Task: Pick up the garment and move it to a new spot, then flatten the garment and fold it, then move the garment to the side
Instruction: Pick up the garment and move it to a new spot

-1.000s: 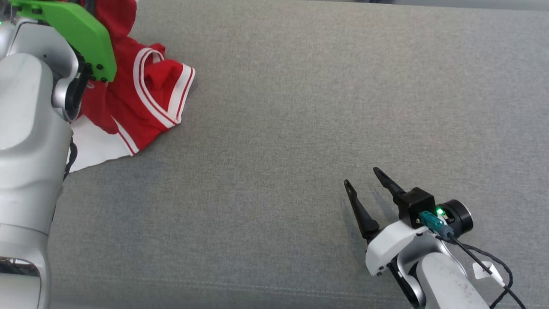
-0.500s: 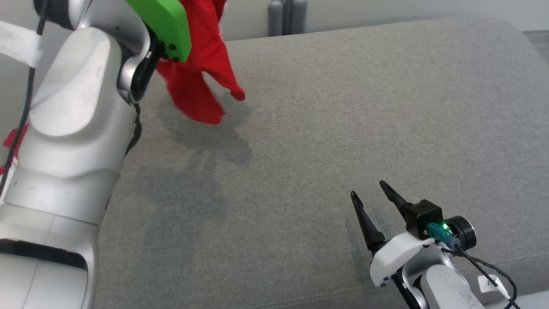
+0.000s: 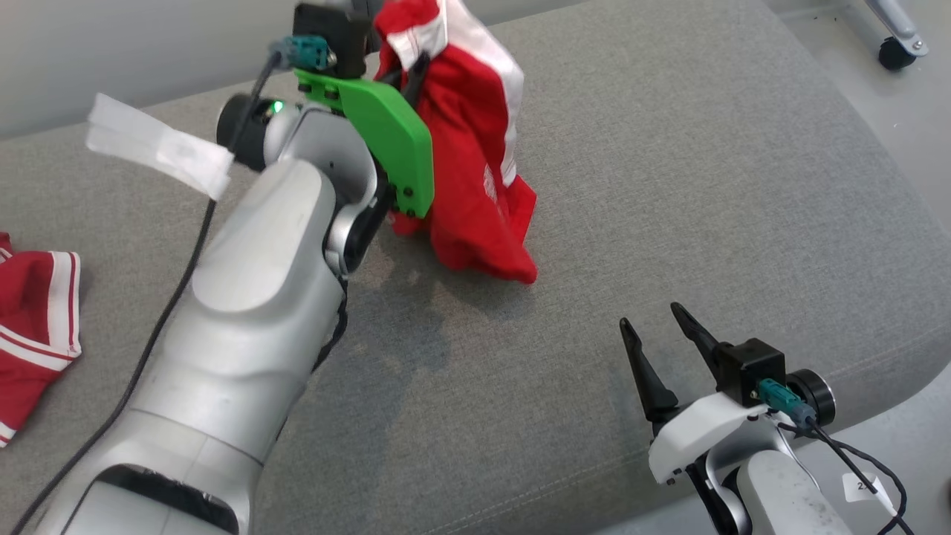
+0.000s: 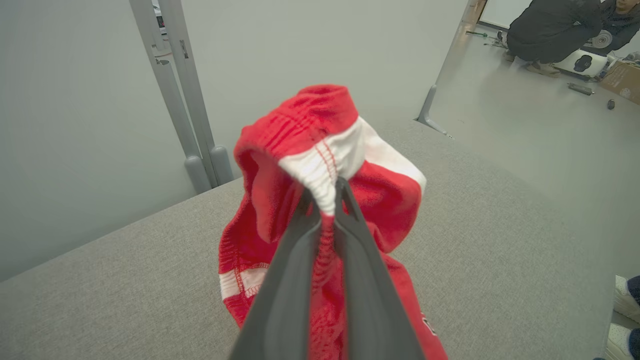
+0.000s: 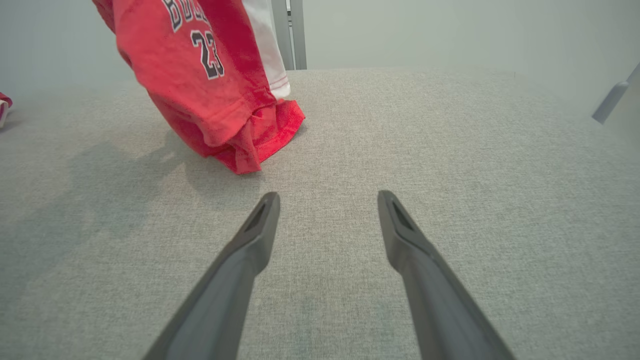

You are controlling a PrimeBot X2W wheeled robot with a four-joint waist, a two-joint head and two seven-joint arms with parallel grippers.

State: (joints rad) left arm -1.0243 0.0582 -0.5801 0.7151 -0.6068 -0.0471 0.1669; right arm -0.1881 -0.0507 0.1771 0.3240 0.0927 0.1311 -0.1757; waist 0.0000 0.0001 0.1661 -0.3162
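Red-and-white jersey garment (image 3: 468,178) hangs bunched from left tool (image 4: 327,200), clamped on its band; right tool (image 3: 650,316) gapes empty; risk: narrow pinch could slip, dropping it.

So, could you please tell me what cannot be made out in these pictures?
Head view: part of the held garment, hidden behind the left claw's green mount.
Right wrist view: the garment's top and lettering, cut by the upper edge.
Head view: a second red garment, cut by the left edge.
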